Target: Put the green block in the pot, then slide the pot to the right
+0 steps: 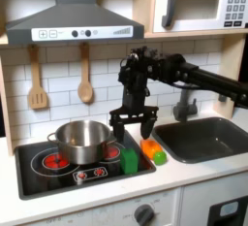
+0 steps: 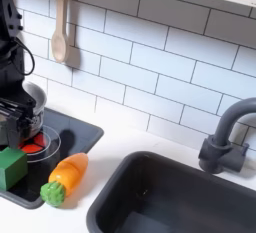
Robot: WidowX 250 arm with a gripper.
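The green block (image 1: 129, 159) lies on the stove's front right corner in the first exterior view, and at the left edge of the second exterior view as the green block (image 2: 10, 167). The shiny silver pot (image 1: 82, 141) stands between the stove's left and right burners. My gripper (image 1: 133, 125) hangs open just above and behind the block, right of the pot, with nothing between its fingers. In the second exterior view the gripper (image 2: 12, 122) hides most of the pot.
An orange, yellow and green toy vegetable (image 1: 152, 152) (image 2: 65, 177) lies on the counter right of the block. The sink (image 1: 203, 138) (image 2: 170, 202) and faucet (image 2: 225, 137) are further right. A spatula (image 1: 37, 80) and a wooden spoon (image 1: 85, 75) hang on the tiled wall.
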